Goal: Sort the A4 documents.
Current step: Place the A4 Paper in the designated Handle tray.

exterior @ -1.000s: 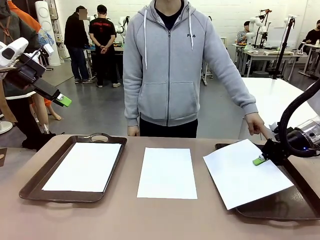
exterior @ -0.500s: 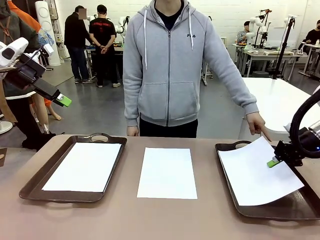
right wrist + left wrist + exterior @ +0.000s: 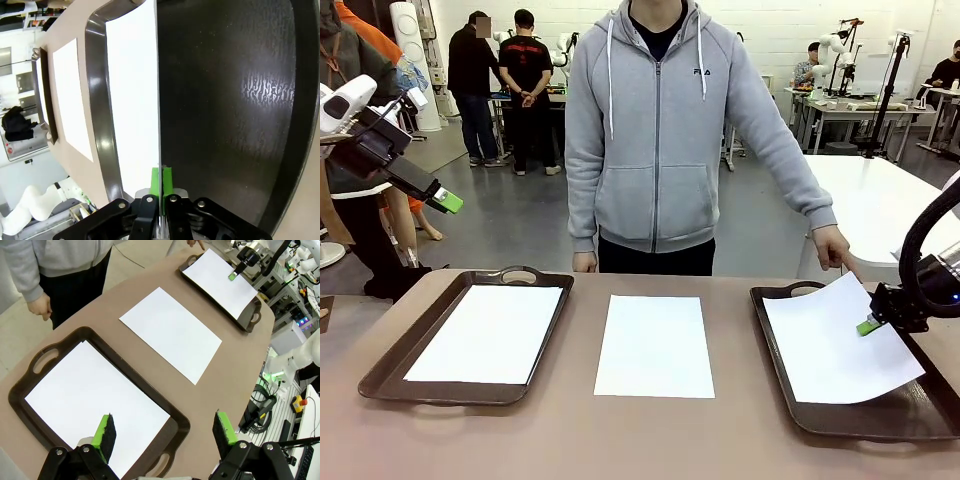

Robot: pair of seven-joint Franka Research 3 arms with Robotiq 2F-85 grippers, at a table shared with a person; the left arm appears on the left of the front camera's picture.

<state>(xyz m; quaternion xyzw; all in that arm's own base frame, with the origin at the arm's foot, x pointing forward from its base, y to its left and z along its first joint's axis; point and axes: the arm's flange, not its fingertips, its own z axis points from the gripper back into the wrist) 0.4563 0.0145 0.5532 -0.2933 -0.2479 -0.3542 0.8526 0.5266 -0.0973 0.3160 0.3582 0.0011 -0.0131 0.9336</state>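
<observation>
We are finding the right gripper (image 3: 867,325) clamping a blank A4 document (image 3: 835,350); left gripper (image 3: 165,427) jaws standing apart, a tray (image 3: 135,378) beneath them; hoodie (image 3: 660,150) reading "FILA".

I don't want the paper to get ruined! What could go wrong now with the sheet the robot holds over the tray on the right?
1. The right claw pinches the sheet only at its edge, so the thin paper might crease or slip out.
2. The sheet sits crooked over the right tray, so it may land askew, a corner on the rim.
3. The person's hand points close by; the arm might bump it.
</observation>
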